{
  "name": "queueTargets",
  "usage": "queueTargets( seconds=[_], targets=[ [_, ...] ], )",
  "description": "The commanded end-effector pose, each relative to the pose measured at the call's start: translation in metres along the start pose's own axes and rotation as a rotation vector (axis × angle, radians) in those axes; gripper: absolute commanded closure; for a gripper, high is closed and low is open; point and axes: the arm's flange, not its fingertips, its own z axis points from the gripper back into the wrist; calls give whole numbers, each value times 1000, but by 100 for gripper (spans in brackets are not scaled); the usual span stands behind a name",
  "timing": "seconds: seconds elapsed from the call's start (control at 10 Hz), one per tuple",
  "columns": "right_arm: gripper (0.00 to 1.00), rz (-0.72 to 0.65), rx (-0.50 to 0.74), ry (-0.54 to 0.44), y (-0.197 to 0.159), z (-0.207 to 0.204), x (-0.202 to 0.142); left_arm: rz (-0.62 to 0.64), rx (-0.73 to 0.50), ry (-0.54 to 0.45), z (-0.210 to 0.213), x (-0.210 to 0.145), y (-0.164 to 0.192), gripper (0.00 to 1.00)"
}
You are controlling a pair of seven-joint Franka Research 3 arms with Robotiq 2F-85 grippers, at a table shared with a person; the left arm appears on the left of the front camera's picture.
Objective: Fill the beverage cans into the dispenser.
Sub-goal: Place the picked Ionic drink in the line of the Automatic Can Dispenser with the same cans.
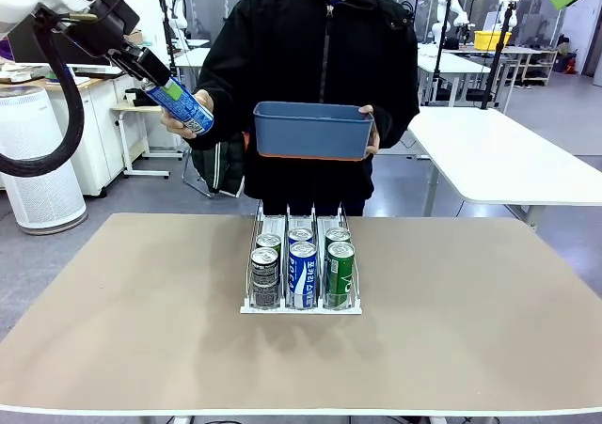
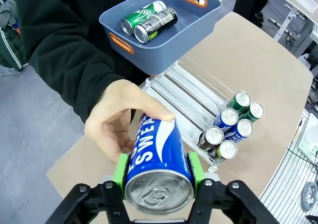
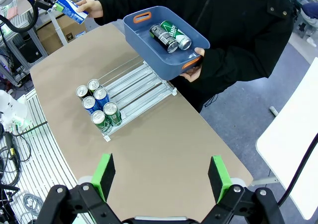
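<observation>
Six cans (image 1: 302,262) stand in the dispenser (image 1: 273,225), two per lane; two more cans (image 2: 149,21) lie in the person's blue bin (image 1: 310,133). The left gripper's (image 2: 158,170) fingers are clamped on a blue-and-white can (image 2: 158,149), in the air past the surface's (image 1: 470,283) far-left edge, the person's hand (image 2: 117,122) on it too. Its long axis slants along the fingers, silver top toward the wrist. The right gripper's (image 3: 161,172) fingers stand apart.

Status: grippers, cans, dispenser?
Left gripper shut on blue can, person's hand also on it. Right gripper open over table. Dispenser holds six cans, two cans in blue bin. Nothing blocking lanes.
</observation>
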Motion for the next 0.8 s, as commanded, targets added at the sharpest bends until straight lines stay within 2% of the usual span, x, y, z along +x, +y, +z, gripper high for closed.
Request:
queueTargets(
  seconds=[0.0,0.7],
  targets=[
    [0,1,-1,2,1,0,0,2,1,-2,1,0,1,82],
    [0,1,-1,2,1,0,0,2,1,-2,1,0,1,82]
  ],
)
